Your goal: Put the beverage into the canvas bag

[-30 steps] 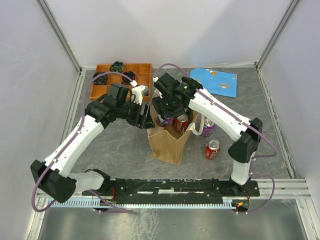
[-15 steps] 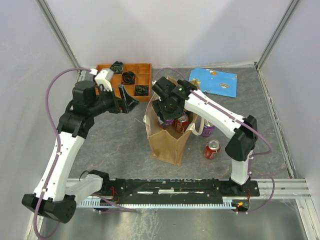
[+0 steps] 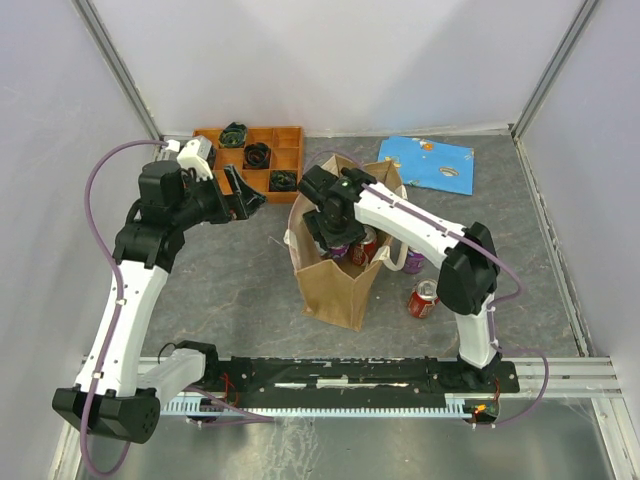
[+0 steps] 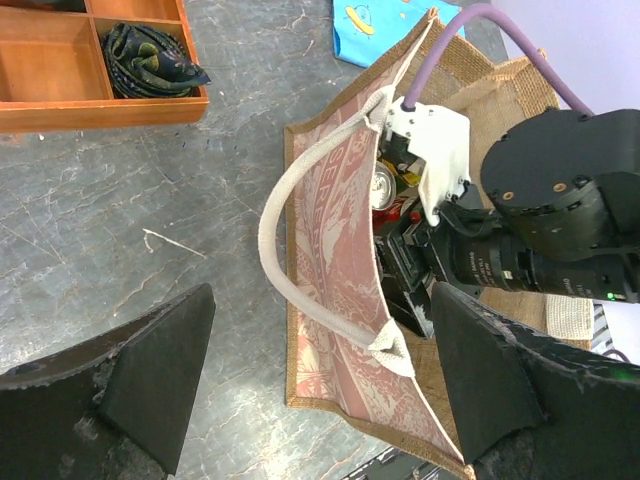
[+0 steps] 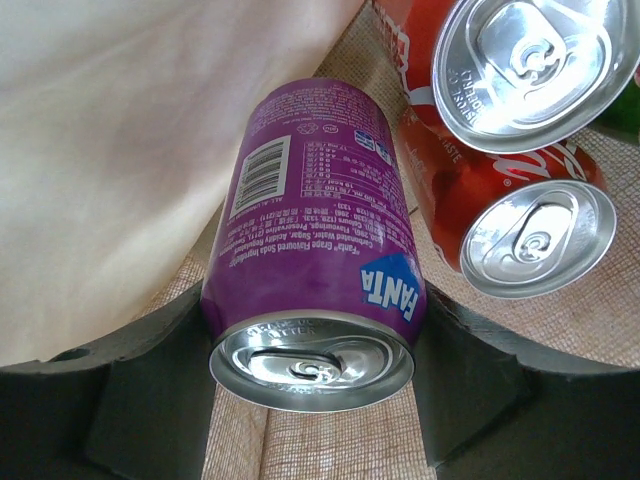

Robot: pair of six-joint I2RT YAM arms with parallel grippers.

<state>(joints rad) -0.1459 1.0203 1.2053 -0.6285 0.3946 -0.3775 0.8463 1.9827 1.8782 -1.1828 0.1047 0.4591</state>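
Observation:
The canvas bag stands upright mid-table, tan-brown with white loop handles. My right gripper reaches down into its mouth and is shut on the beverage, a purple Fanta can. One finger presses each side of the can near its top, and the right wrist view shows the gripper above the burlap floor. Two red cans lie inside next to it. My left gripper hangs left of the bag, open and holding nothing. From the left wrist, the gripper faces the bag's side.
An orange compartment tray with dark items sits at the back left. A blue packet lies at the back right. A purple can stands just right of the bag, and a red can lies nearer the front.
My left arm drew back to the left, away from the bag, and its gripper opened. The right gripper with the purple can moved lower inside the bag.

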